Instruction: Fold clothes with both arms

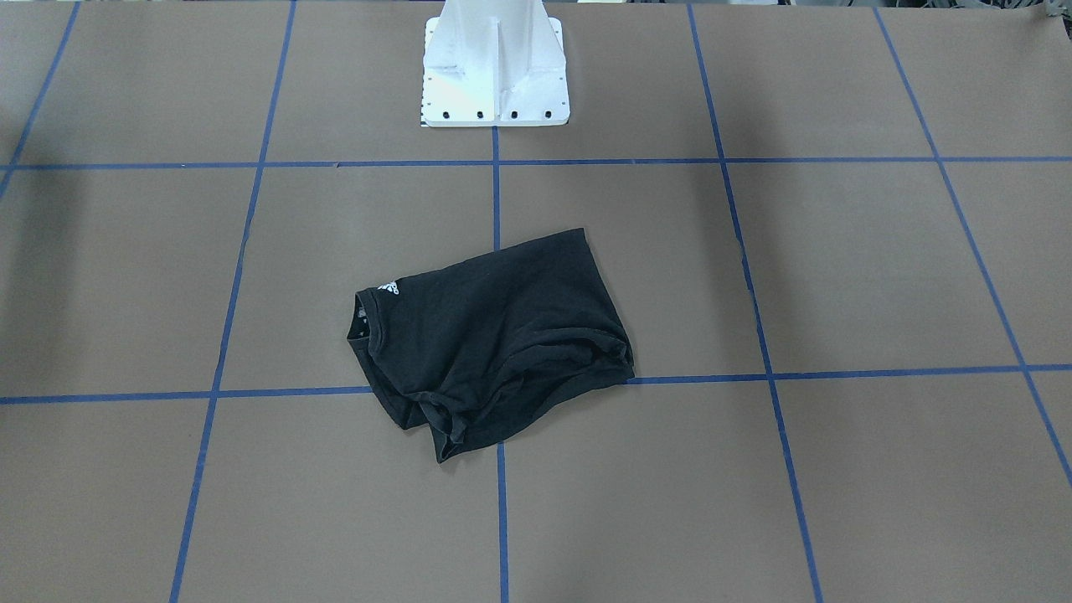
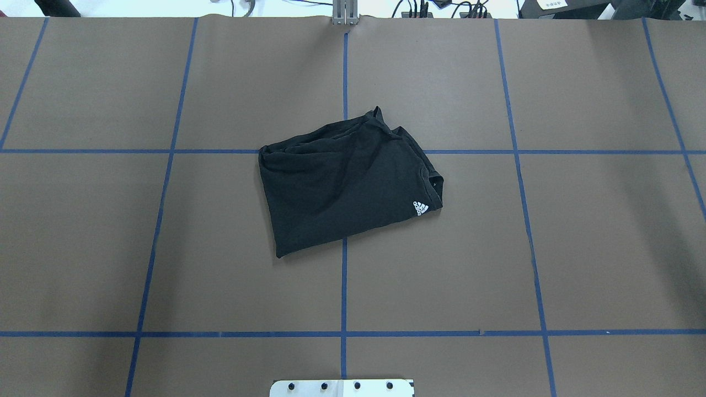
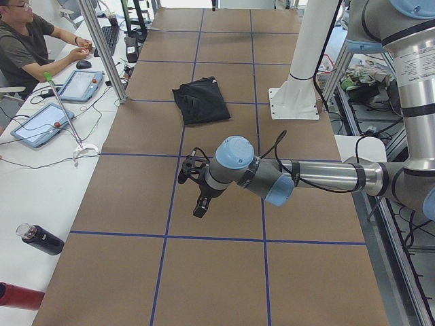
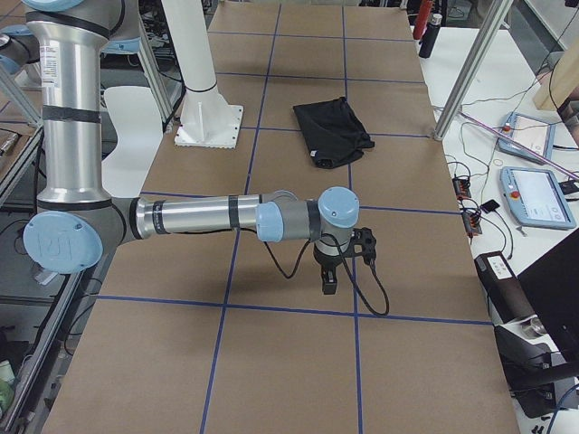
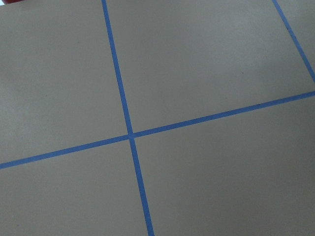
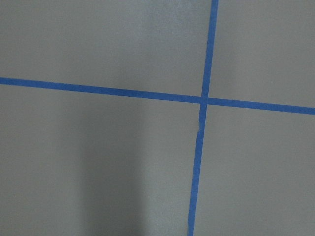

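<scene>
we see the black t-shirt [image 2: 347,193] lying as a loosely folded, rumpled bundle near the middle of the brown table [image 2: 551,248]. it rests across a crossing of the blue tape lines [image 2: 343,286], out in front of the white pedestal base [image 1: 496,75] and apart from it. its plain side faces up. the small white logo [image 2: 420,208] sits by the collar at the corner on the robot's right, and the bunched edges lie on the side away from the robot.

neither gripper touches the shirt. the left arm [image 3: 299,178] reaches out low over the table's left end, its left gripper [image 3: 197,204] pointing down above bare paper, well apart from the garment. the right arm [image 4: 199,217] mirrors it over the right end, with the right gripper [image 4: 330,276] hanging above the surface near a tape line. we find both grippers only in the side views, so we cannot tell how their jaws stand. each wrist camera shows only brown paper and a tape crossing.

beside the table, a person [image 3: 27,47] sits at a white bench with two tablets [image 3: 37,125] and a dark bottle [image 3: 39,239].
</scene>
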